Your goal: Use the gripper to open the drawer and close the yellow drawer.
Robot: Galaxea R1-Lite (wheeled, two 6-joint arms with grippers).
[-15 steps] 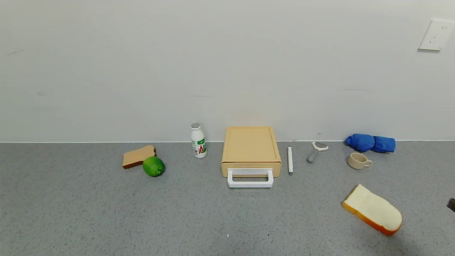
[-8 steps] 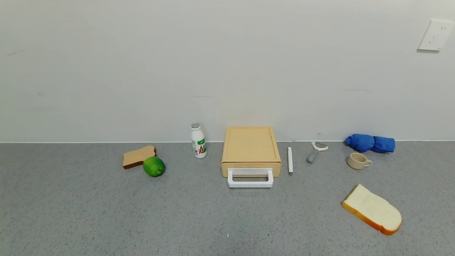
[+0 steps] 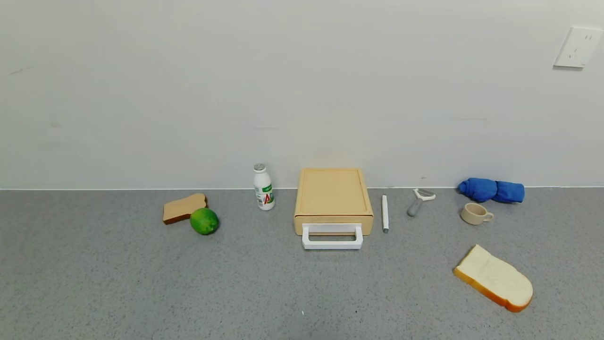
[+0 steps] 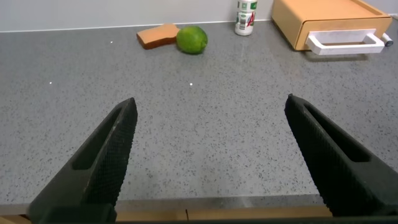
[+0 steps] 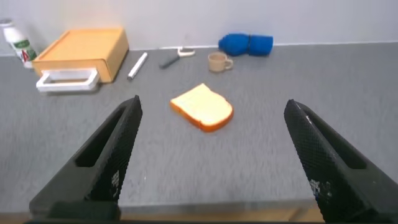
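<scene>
We see the yellow drawer (image 3: 333, 200) shut, against the wall at mid surface (image 3: 141, 283), with its white handle (image 3: 332, 236) untouched. Our left claw (image 4: 211, 155) and right claw (image 5: 214, 155) hang spread, empty, well back; opening and closing both remain.

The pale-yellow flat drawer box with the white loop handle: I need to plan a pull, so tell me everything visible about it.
The pale-yellow flat drawer box looks like matte plastic or wood, with a rimmed top. Its single shallow tray sits shut, flush with the front. A white rectangular loop handle juts forward, low over the grey speckled counter. The box stands against the wall. Nothing touches it, and neither gripper is near.
</scene>
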